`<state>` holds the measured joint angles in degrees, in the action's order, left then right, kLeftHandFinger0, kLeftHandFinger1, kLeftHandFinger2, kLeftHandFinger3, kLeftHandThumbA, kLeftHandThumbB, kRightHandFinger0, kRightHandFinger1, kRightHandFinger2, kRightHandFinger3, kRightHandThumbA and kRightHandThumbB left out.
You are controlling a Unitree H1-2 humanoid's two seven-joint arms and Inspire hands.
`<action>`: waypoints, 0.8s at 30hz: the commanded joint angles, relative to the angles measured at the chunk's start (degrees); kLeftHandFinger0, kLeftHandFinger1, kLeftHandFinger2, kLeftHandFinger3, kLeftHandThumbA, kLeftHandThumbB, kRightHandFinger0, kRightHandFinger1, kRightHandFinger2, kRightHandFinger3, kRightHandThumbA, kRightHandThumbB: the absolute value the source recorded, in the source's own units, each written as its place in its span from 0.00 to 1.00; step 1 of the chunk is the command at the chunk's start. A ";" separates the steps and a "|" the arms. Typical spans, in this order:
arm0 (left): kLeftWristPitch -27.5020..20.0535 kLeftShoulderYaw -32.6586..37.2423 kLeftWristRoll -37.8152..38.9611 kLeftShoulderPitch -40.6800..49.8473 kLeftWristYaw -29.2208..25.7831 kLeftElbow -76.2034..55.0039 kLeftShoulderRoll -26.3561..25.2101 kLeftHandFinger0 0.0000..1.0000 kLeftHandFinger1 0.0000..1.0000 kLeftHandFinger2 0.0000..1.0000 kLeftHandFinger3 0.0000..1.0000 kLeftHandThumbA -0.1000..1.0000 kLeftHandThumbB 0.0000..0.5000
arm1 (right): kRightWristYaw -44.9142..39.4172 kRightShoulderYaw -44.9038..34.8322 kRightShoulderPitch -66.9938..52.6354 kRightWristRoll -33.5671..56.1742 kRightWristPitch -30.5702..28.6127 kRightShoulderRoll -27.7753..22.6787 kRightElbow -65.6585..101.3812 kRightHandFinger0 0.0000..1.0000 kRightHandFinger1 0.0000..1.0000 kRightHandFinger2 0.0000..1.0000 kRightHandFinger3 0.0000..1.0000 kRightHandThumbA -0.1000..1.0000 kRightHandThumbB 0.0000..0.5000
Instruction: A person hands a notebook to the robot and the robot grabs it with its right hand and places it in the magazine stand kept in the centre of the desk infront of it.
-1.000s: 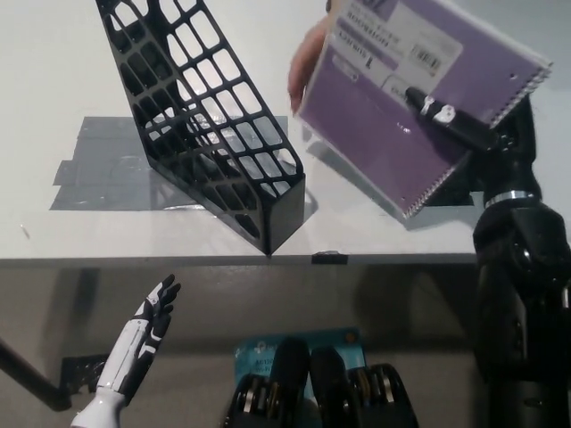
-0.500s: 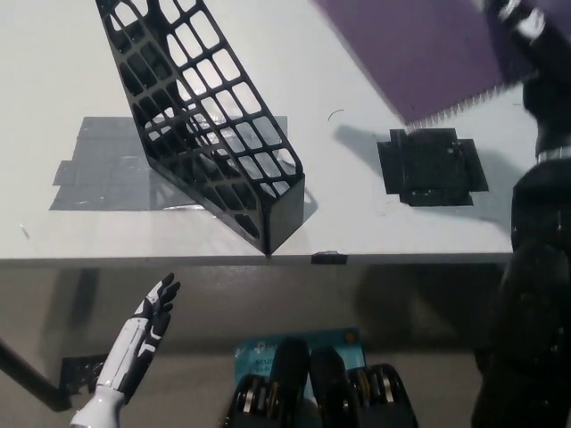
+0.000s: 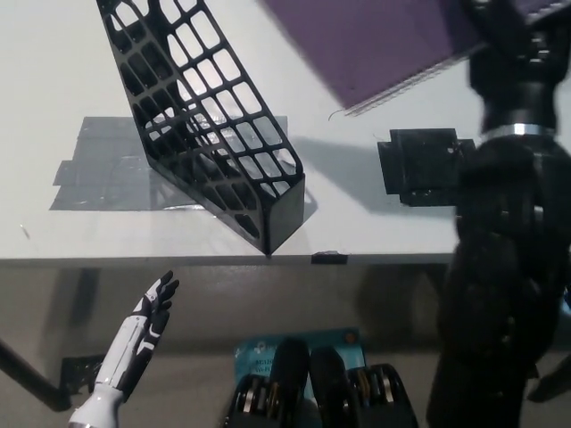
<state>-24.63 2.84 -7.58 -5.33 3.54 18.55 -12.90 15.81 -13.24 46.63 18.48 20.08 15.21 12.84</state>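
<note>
Left hand (image 3: 143, 334) rested low below the worktop (image 3: 53, 107) edge, fingers apart, holding nothing. Black mesh magazine stand (image 3: 210, 125) stood mid-worktop, nothing visible inside. Purple spiral-bound notebook (image 3: 375, 40) was aloft at far right, above the worktop. Right hand (image 3: 500, 27) met it; finger state could not be told.

No writing can be read anywhere. The purple notebook (image 3: 379, 40) shows a plain cover with no label facing the camera, and the blue sheet (image 3: 268, 349) near the bottom edge carries print too small and blurred to read.
</note>
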 commanded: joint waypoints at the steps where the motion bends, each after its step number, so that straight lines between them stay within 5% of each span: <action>1: -0.88 -0.17 -0.28 -1.27 0.13 -1.15 -0.75 1.00 1.00 1.00 1.00 1.00 1.00 | 1.03 2.62 5.90 -2.56 -6.62 2.47 -2.89 0.00 0.00 0.00 0.00 0.85 0.00; 24: -0.84 -0.01 -0.41 -2.17 0.62 -0.92 -1.14 1.00 1.00 1.00 1.00 1.00 1.00 | 3.17 6.33 6.64 -6.33 -14.97 6.56 -12.13 0.00 0.00 0.00 0.00 0.88 0.00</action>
<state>-24.64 2.86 -7.63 -6.30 3.87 18.56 -13.15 18.46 -8.23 47.59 12.86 11.95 19.37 -0.71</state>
